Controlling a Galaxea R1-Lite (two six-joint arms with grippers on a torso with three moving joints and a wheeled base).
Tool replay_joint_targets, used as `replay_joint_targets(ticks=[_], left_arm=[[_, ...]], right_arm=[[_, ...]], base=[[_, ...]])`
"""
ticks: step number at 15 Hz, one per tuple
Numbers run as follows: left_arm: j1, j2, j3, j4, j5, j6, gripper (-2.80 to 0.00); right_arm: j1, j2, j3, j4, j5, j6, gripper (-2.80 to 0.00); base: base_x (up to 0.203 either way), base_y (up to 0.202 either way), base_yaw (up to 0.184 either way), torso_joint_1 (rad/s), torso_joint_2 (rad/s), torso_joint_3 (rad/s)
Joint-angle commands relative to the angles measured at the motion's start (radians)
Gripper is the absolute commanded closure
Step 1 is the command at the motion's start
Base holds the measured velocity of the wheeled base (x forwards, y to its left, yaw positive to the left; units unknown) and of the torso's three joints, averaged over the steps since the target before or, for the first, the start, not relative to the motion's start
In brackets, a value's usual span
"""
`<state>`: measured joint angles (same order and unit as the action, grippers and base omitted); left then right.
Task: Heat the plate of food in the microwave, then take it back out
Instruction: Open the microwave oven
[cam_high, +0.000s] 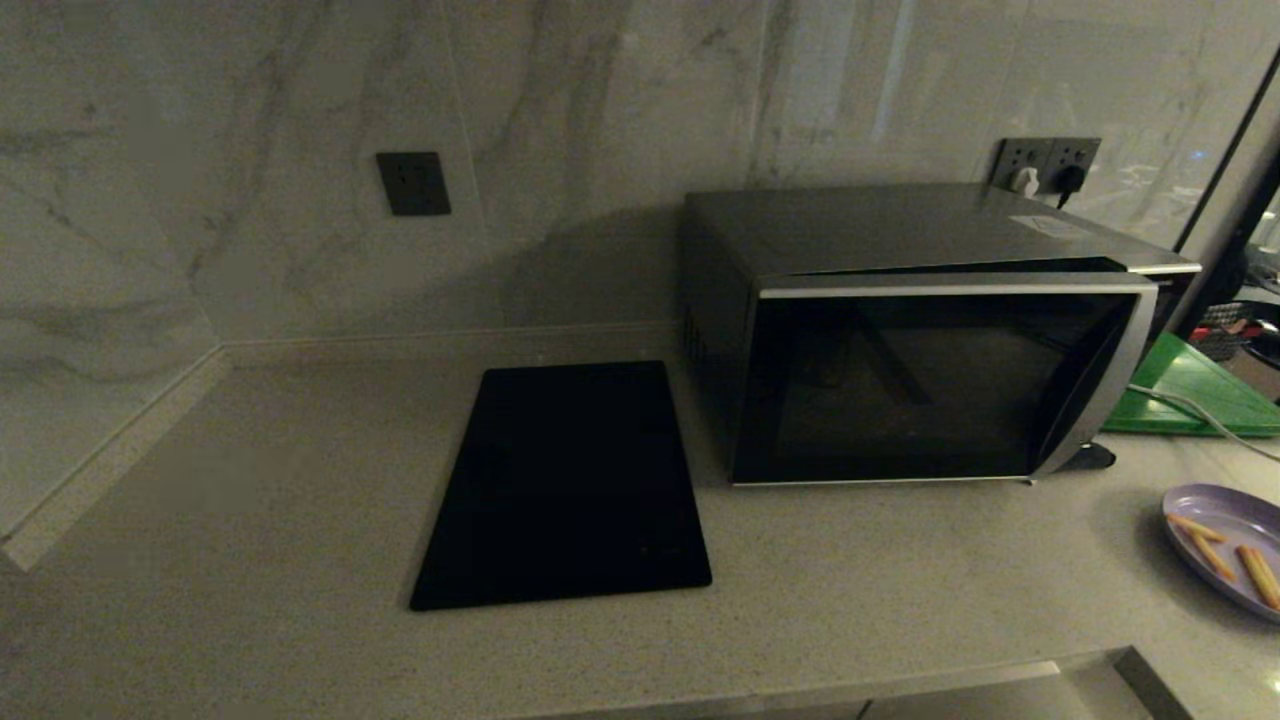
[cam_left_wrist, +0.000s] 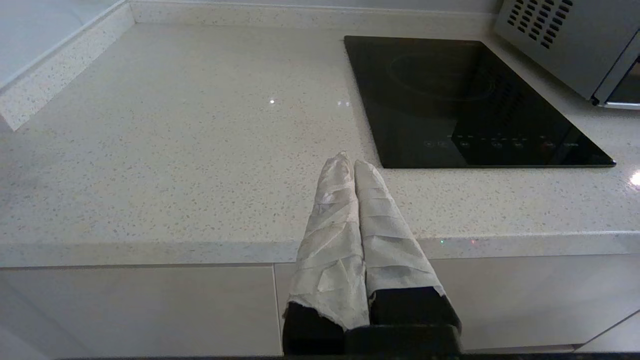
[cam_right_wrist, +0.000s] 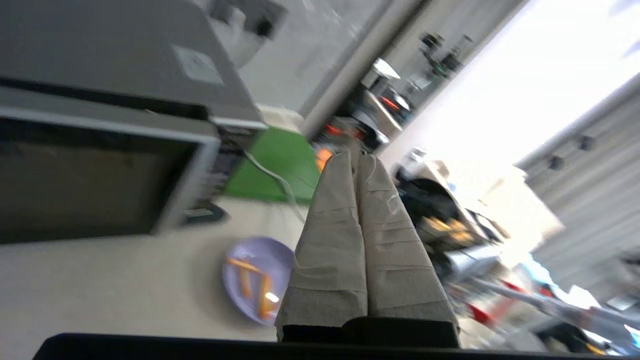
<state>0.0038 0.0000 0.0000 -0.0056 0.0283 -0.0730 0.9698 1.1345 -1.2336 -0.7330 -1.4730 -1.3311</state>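
Note:
The microwave (cam_high: 900, 370) stands at the back right of the counter, its dark glass door slightly ajar at the top; part of it shows as microwave (cam_right_wrist: 100, 150) in the right wrist view. The light-purple plate of food (cam_high: 1225, 545) lies on the counter at the far right, carrying thin orange sticks; it appears again as the plate (cam_right_wrist: 252, 280). My right gripper (cam_right_wrist: 356, 157) is shut and empty, held in the air above and beside the plate. My left gripper (cam_left_wrist: 350, 162) is shut and empty, over the counter's front edge near the black slab.
A flat black cooktop slab (cam_high: 570, 485) lies left of the microwave. A green board (cam_high: 1195, 390) and a white cable (cam_high: 1190, 410) sit right of it. Wall sockets (cam_high: 1045, 165) are behind. The counter edge (cam_left_wrist: 150, 247) runs across the front.

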Motion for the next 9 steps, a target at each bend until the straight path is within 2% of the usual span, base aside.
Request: replay_joint_targets(ticks=[1, 3, 5, 6, 7, 8, 9], left_arm=[[0.001, 0.002, 0.000, -0.001, 0.001, -0.001, 0.00], [0.001, 0.002, 0.000, -0.001, 0.001, -0.001, 0.00], [0.001, 0.002, 0.000, -0.001, 0.001, -0.001, 0.00], [0.001, 0.002, 0.000, -0.001, 0.001, -0.001, 0.00], [0.001, 0.001, 0.000, -0.001, 0.001, -0.001, 0.00], [0.001, 0.002, 0.000, -0.001, 0.001, -0.001, 0.00], [0.001, 0.001, 0.000, -0.001, 0.001, -0.001, 0.00]], right_arm=[[-0.088, 0.035, -0.065, 0.067, -0.016, -0.009, 0.00], [-0.232, 0.068, -0.089, 0.119, 0.011, -0.010, 0.00], [-0.472, 0.102, -0.099, 0.168, 0.157, -0.008, 0.00], [-0.602, 0.123, -0.098, 0.190, 0.276, 0.003, 0.00], [-0.723, 0.141, -0.096, 0.233, 0.430, 0.028, 0.00], [-0.804, 0.151, -0.097, 0.322, 0.602, 0.083, 0.00], [-0.849, 0.152, -0.107, 0.486, 0.742, 0.187, 0.00]], base=[[0.000, 0.000, 0.000, 0.000, 0.00, 0.000], [0.000, 0.000, 0.000, 0.000, 0.00, 0.000], [0.000, 0.000, 0.000, 0.000, 0.00, 0.000], [0.000, 0.000, 0.000, 0.000, 0.00, 0.000], [0.000, 0.000, 0.000, 0.000, 0.00, 0.000], [0.000, 0.000, 0.000, 0.000, 0.00, 0.000], [0.000, 0.000, 0.000, 0.000, 0.00, 0.000]])
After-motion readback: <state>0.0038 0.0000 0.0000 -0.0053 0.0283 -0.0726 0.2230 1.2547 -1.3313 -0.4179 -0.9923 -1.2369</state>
